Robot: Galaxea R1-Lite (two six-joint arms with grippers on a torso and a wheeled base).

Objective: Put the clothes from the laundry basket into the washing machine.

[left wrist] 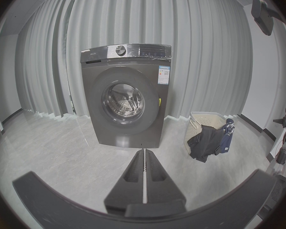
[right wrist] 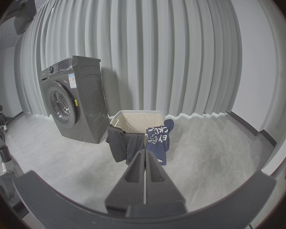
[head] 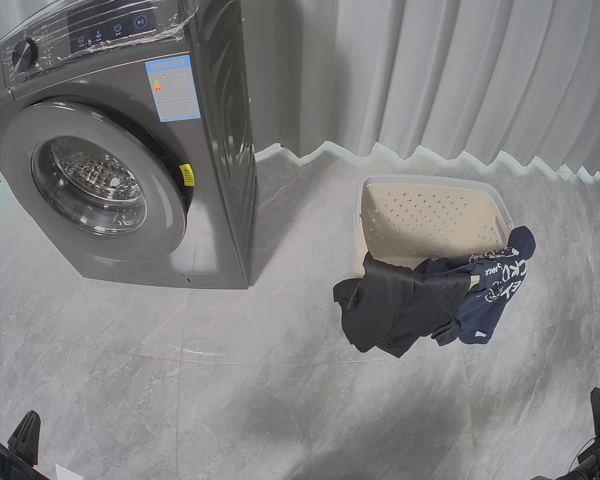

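On the grey floor (head: 247,381) in the head view, the washing machine (head: 213,168) stands at the left with its round door (head: 90,185) closed against the front. The laundry basket (head: 433,215) sits well apart from it to the right, upright, in front of a white curtain (head: 447,55). Two pieces of clothing hang over the basket's near rim and down its outside: a black garment (head: 400,308) on the left and, touching it, a navy garment (head: 493,288) with white print (the print faces outward).

In the left wrist view, the left gripper (left wrist: 144,153) has its two fingers pressed together with nothing between them. It points toward the front of the washing machine, which stands well ahead of it, with the basket and its clothes off to one side.

In the right wrist view, the right gripper (right wrist: 145,153) also has its fingers together and is empty. It points at the basket. The black and navy garments hang beyond its fingertips, not touching them.
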